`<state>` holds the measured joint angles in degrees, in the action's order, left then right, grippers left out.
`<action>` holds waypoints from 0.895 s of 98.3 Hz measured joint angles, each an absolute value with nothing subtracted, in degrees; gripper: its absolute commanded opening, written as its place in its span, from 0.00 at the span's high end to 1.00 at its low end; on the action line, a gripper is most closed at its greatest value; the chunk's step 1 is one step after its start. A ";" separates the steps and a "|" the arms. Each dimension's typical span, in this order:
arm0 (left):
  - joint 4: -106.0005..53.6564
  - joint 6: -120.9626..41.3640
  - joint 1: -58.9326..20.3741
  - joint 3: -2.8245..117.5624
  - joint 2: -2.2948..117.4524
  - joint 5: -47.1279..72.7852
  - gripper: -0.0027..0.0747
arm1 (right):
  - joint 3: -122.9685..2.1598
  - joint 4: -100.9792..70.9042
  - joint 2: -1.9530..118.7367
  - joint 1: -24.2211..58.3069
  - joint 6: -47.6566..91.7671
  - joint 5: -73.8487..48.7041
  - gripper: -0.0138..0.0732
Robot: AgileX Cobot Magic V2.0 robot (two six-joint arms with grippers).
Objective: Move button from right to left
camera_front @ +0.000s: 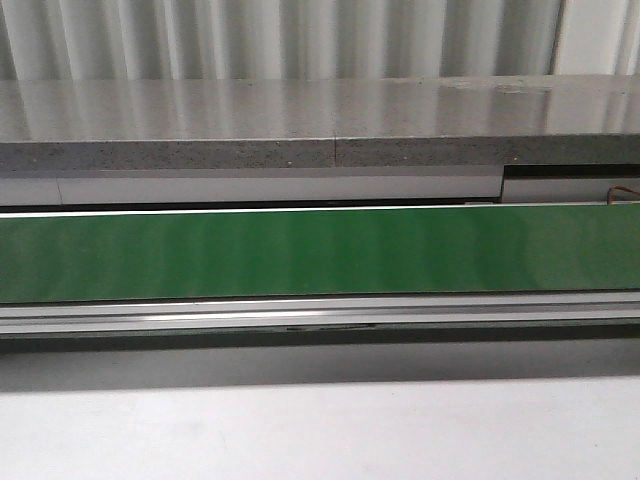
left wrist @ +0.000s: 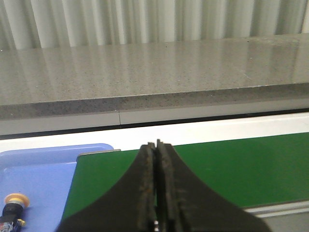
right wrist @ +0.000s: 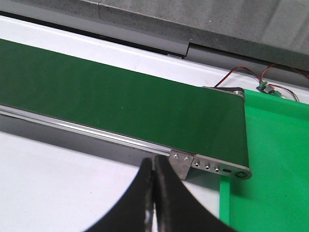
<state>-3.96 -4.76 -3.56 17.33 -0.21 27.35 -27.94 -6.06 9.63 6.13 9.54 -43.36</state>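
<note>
The button [left wrist: 13,209], with a yellow-orange cap and dark body, lies in a blue tray [left wrist: 43,179] beside the end of the green conveyor belt [left wrist: 231,169], seen only in the left wrist view. My left gripper [left wrist: 158,143] is shut and empty, above the belt's end, to the side of the button. My right gripper [right wrist: 153,160] is shut and empty over the white table near the belt's other end [right wrist: 212,121]. Neither gripper shows in the front view.
The green belt [camera_front: 320,252] runs across the front view with a metal rail [camera_front: 320,315] in front and a grey stone ledge [camera_front: 320,125] behind. A bright green tray or mat [right wrist: 275,164] lies past the belt's end, with wires and a small board [right wrist: 269,88] behind it.
</note>
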 measured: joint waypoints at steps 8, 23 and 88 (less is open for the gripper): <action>-3.96 -4.76 -3.56 14.36 -0.21 21.56 0.99 | -27.94 -6.06 9.63 6.13 9.54 -43.36 0.92; -3.96 -4.76 -3.56 7.91 -0.21 8.30 0.99 | -27.94 -6.06 9.54 6.13 9.54 -43.36 0.92; -1.69 -4.76 -2.31 -0.24 -0.21 12.22 0.99 | -27.94 -6.06 9.51 6.13 9.54 -43.36 0.92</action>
<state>-1.69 -4.76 -2.31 -0.24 -0.21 12.22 -27.94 -6.06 9.51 6.13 9.54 -43.36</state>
